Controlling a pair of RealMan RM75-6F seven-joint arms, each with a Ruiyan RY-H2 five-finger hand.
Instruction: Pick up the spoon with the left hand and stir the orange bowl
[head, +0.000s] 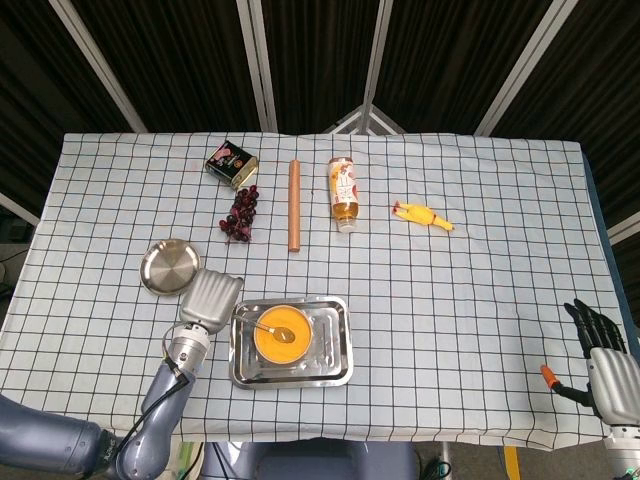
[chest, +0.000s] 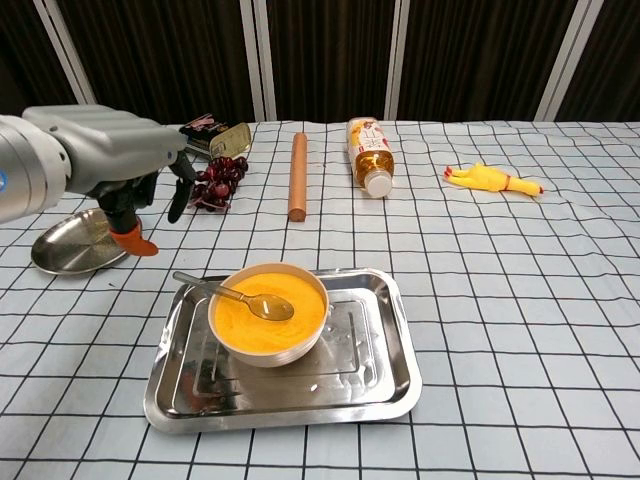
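While the spoon (chest: 237, 297) lay propped in the orange bowl (chest: 268, 313), its scoop on the orange filling and its handle jutting over the rim toward the left, we found the left hand (head: 210, 298) hovering just left of the steel tray (chest: 385, 385), apart from both. From the head view we saw only the back of that hand, with the fingers folded down out of sight; from the chest view the fingers (chest: 178, 199) hung curled downward and the orange-tipped thumb (chest: 133, 241) pointed toward the cloth, with nothing between them. We judged it closed on nothing, touching neither spoon nor bowl. The bowl sat in the left half of the tray, near the front edge of the checked tablecloth (head: 480, 260).

We saw the right hand (head: 597, 358) only in the head view, low at the table's right corner, its dark fingers spread apart and holding nothing.

Beside the left hand lay a small round metal plate (head: 169, 267). Farther back we noted a tin (head: 231, 164), a bunch of dark grapes (head: 240, 213), a wooden rolling pin (head: 294, 205), a bottle lying on its side (head: 343, 192) and a yellow rubber chicken (head: 424, 215)
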